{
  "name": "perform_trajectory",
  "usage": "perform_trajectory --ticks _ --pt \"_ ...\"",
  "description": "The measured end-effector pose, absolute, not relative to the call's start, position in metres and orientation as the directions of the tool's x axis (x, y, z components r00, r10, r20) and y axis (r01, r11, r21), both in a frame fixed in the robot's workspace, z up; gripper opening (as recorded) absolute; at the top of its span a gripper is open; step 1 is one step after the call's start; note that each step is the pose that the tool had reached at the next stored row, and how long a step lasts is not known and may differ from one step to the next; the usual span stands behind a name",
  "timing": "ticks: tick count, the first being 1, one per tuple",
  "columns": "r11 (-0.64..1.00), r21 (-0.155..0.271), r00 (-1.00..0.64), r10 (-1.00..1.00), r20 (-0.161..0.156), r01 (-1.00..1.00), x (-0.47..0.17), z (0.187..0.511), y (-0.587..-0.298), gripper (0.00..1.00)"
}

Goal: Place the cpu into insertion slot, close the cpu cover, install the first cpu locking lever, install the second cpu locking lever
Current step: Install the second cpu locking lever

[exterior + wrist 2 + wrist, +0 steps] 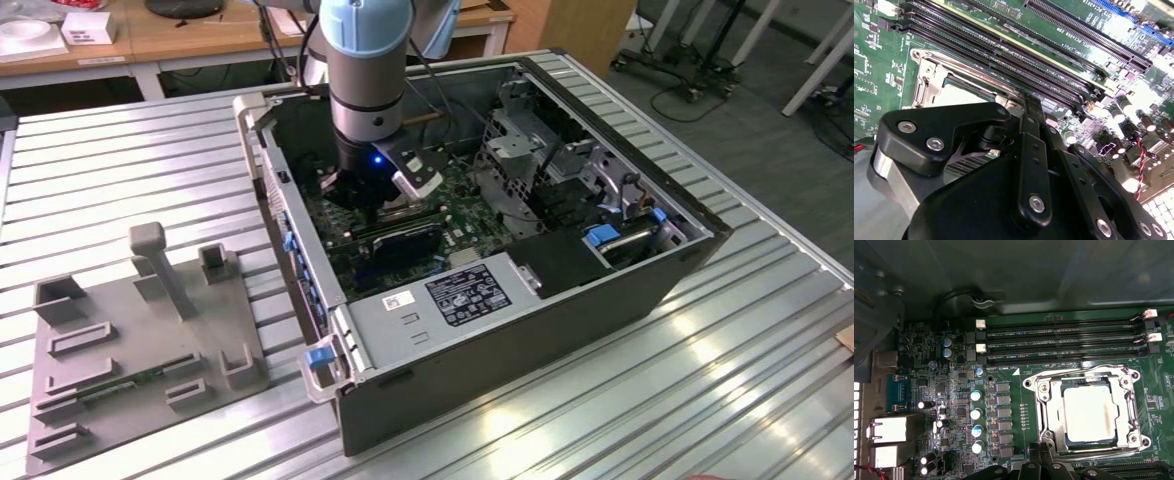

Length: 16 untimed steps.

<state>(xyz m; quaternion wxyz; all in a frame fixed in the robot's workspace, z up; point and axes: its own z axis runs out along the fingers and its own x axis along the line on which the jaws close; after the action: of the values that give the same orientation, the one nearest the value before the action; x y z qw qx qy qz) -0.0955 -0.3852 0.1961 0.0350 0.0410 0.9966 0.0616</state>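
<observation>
One end effector (1026, 100) above one cpu (1090, 413) (seated, cover (1046, 412) shut).

Arm (363, 90) inside open computer case (534, 300); tool (363, 200) apparently near motherboard (461, 210).

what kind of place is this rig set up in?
Looks like a robotics lab or workshop bench. An open PC case lies on a slatted metal table, with a grey fixture plate beside it. Wooden desks and wheeled stands stand behind. The gripper hangs inside the case.

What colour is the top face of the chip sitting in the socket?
Pale silvery grey with a faint yellowish stain along one edge; the chip shows best in the first wrist view.
</observation>
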Motion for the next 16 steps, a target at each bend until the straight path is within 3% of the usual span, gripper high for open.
perform_trajectory --ticks 16 --pt "0.989 0.128 -0.994 0.086 -0.065 0.077 -0.0955 0.1952 -0.3882 0.1"
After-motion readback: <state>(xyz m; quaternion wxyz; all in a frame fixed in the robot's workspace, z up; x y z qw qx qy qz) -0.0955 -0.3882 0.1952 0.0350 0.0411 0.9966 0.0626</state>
